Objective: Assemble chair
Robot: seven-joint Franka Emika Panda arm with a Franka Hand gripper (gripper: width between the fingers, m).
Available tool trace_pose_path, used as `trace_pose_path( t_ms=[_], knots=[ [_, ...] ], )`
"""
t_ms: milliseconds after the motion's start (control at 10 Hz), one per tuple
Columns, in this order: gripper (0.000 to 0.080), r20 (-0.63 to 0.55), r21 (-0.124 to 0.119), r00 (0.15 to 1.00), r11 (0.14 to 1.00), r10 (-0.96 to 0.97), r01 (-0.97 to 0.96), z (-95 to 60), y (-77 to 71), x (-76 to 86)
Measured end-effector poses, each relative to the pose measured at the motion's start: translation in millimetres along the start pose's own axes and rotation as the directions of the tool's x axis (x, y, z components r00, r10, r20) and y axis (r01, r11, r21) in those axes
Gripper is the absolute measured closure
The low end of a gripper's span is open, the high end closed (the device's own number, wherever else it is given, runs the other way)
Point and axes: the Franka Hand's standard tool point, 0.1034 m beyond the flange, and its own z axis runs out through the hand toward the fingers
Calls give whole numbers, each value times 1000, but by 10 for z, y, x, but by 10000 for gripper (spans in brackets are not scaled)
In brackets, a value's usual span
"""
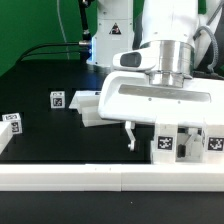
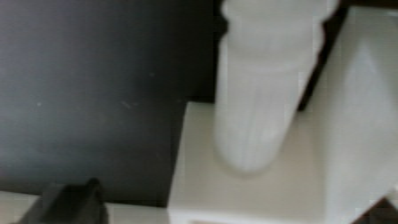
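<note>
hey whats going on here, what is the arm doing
A single robot arm is putting a small white chair together from loose parts. Its tool hangs low over tagged chair parts at the exterior view's right of the black table. The wrist view shows a white rounded bar against a white block, one dark fingertip beside them; nothing is gripped yet. More tagged pieces lie apart at the exterior view's left.
</note>
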Motion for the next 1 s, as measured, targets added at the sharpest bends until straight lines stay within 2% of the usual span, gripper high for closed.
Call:
trace_pose_path(
  t_ms=[100,200,300,400,500,900,1000],
  knots=[
    [312,0,0,1000,1000,-1,1,0,0,-1],
    [489,0,0,1000,1000,-1,1,1,0,-2],
    [489,0,-2,1000,1000,0,0,1,16,0],
    [688,0,-9,1000,1000,3,-3,4,61,0],
    [759,-3,-10,1000,1000,4,-4,0,73,11],
    [759,-3,-11,1000,1000,-8,8,-14,101,33],
    [770,5,-14,1000,1000,-22,22,-75,227,73]
  ],
)
